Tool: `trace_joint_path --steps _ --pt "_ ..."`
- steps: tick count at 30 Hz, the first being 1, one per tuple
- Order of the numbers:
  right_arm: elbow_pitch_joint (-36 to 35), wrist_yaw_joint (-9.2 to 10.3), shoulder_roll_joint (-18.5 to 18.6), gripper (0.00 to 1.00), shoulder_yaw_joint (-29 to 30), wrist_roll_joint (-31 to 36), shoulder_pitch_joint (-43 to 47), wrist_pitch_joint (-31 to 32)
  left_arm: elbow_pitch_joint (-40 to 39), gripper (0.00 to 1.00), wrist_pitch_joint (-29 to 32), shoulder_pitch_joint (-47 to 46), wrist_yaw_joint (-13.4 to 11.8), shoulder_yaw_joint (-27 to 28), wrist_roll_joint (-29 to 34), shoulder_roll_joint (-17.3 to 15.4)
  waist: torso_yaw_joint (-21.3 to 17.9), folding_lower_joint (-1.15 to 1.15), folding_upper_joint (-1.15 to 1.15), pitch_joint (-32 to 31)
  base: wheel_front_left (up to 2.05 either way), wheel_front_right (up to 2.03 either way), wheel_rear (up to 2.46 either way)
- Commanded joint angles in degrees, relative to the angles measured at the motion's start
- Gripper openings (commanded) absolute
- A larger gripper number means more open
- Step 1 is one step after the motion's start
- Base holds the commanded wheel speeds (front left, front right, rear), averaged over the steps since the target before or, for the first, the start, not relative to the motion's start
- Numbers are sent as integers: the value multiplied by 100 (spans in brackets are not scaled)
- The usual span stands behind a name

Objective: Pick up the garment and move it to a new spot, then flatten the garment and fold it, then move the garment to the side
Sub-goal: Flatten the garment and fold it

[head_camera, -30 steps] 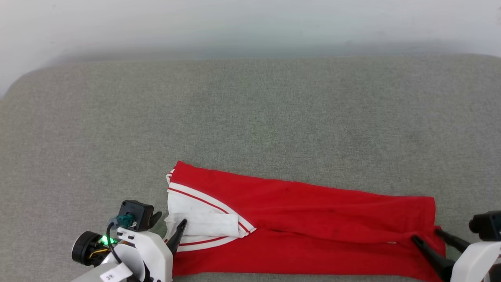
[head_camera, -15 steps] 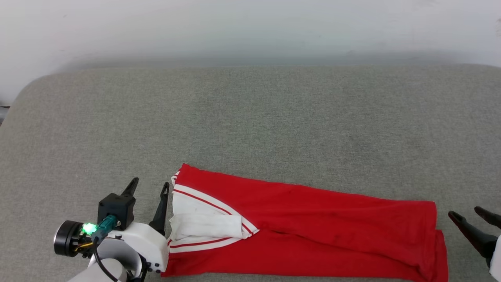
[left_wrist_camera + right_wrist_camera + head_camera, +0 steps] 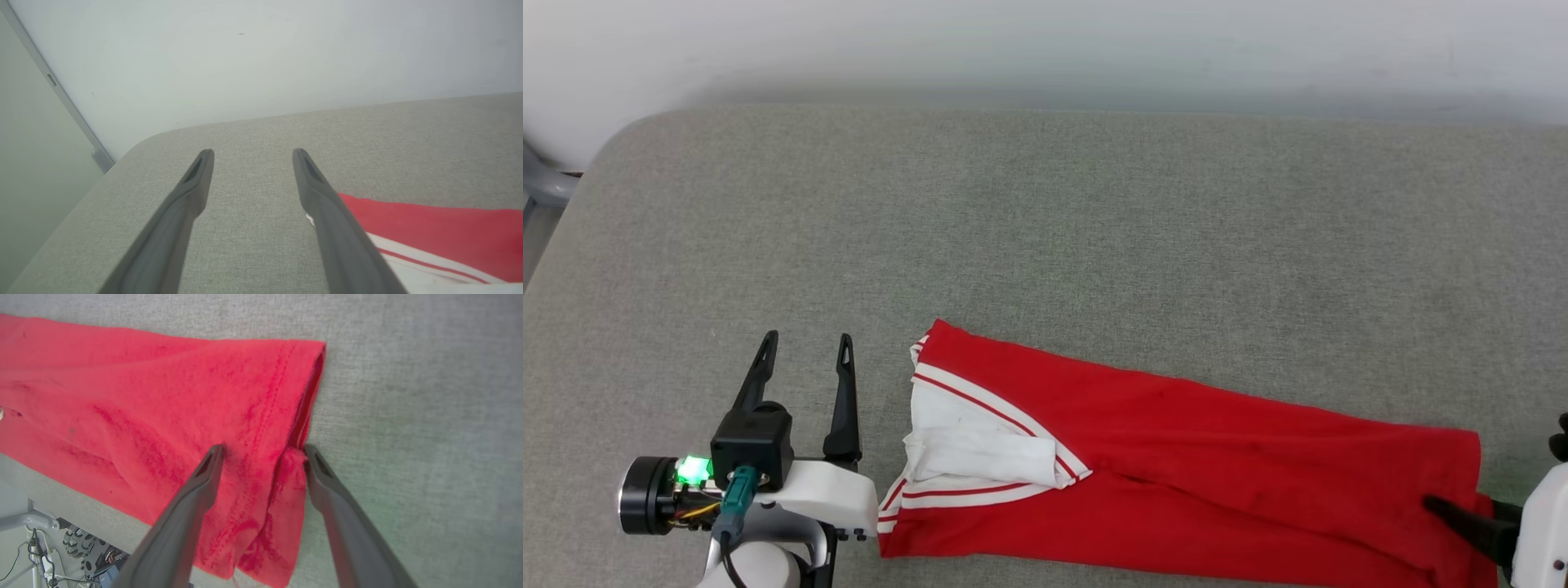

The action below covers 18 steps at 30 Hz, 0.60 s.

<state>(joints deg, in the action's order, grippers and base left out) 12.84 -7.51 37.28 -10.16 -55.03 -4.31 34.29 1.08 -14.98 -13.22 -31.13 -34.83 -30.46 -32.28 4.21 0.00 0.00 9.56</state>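
Along the near edge of the grey padded surface (image 3: 1045, 229) lay the garment (image 3: 1192, 465), folded into one long red band. Its long axis ran from the robot's left to its right, tilting slightly nearer toward the right. The end with the white sleeve (image 3: 980, 453) pointed left and the stitched hem (image 3: 286, 375) pointed right.

The left gripper (image 3: 806, 337) stood just beside the sleeve end, on its left and apart from it. Its jaws were spread and empty over bare surface, with the fingers pointing away from the robot. In the left wrist view the cloth lay off to the right of the right-hand finger, outside the gap.

The right gripper (image 3: 263, 449) stood over the hem end, with its jaws released and straddling the near hem corner. No grasp was evident, and contact with the cloth could not be told. The right arm was therefore the nearer one to the garment.

Judged from this layout, an end-to-end fold would turn on that left-right axis, and the left jaws would first have to shift rightward onto the sleeve end.

Count: one garment, one visible sleeve, two grippers, two fingers each.
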Motion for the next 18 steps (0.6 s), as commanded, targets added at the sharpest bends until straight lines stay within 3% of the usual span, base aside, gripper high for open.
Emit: trace_joint_path --steps 1,9,17,18 --pt "68 5 -49 100 -60 -39 -64 -44 -18 100 -27 92 30 85 85 60 24 0 0 29 0 0 0" --pt "350 -4 -387 100 -802 -236 -272 -294 2 100 -27 510 181 831 728 554 79 0 0 78 0 0 0" --pt "411 -4 -380 100 -1530 -298 -438 -769 -175 100 -22 935 701 1445 1386 1090 117 0 0 -9 0 0 0" --pt "426 -4 -347 40 -1599 -275 -454 -855 -190 100 -22 975 760 1522 1476 1161 123 0 0 -26 0 0 0"
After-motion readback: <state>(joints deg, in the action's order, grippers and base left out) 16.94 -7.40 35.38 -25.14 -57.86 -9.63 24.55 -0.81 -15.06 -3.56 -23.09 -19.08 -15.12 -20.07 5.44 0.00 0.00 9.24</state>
